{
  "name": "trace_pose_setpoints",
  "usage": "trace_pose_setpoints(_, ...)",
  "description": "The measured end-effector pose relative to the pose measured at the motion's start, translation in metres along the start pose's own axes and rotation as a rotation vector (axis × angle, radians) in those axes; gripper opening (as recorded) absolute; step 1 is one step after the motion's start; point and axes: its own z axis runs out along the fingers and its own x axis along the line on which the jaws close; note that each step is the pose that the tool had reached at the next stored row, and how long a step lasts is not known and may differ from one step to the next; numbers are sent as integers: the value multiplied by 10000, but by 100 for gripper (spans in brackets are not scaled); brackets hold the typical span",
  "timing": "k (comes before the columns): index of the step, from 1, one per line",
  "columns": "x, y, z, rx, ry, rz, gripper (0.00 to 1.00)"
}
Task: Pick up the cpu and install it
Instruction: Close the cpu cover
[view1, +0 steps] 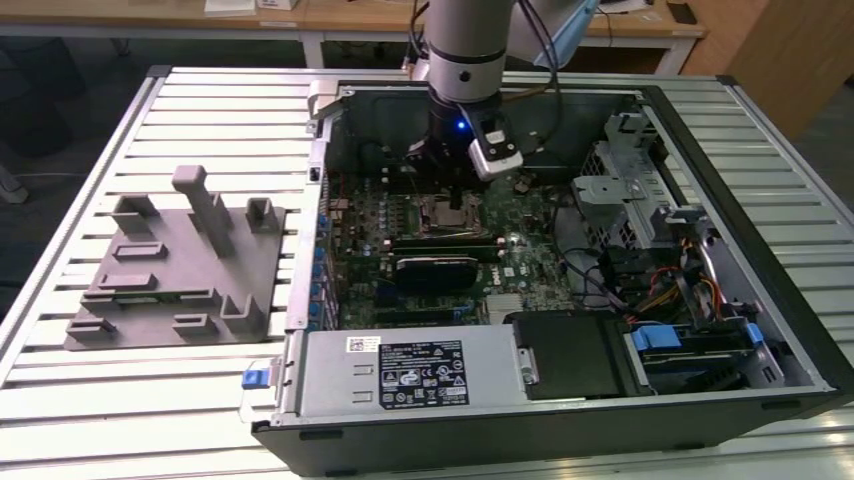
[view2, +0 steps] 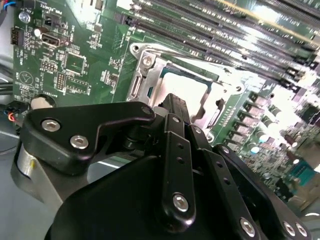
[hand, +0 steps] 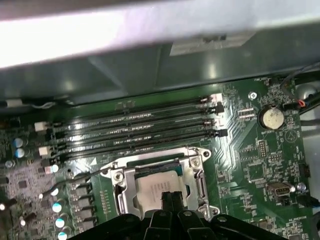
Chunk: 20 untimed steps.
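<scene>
The cpu (hand: 150, 187) is a pale silver square lying flat inside the open metal socket frame (hand: 197, 175) on the green motherboard; it also shows in the second wrist view (view2: 187, 87). My gripper (hand: 170, 199) hangs over its middle, black fingers pressed together with no gap, nothing held between them. The second wrist view shows the gripper (view2: 172, 102) just above the chip; whether the tips touch it cannot be told. In the exterior view the gripper (view1: 445, 160) reaches down into the computer case above the socket (view1: 451, 210).
Memory slots (hand: 135, 130) run beside the socket, and a coin battery (hand: 270, 117) sits further off. A black glossy block (view1: 434, 270) lies below the socket. Case walls, drive cages (view1: 641, 190) and cables surround the board. A grey plastic fixture (view1: 174, 270) stands on the table at the exterior view's left.
</scene>
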Motion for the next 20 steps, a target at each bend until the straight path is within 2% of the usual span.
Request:
trace_pose_setpoints(5,31,-40,16,-5,-2,-71,11)
trace_pose_setpoints(11,120,-56,34,-26,1,-133,11)
trace_pose_setpoints(17,178,-65,72,-130,14,-367,11)
trace_pose_setpoints(20,208,-70,80,-150,13,-555,11)
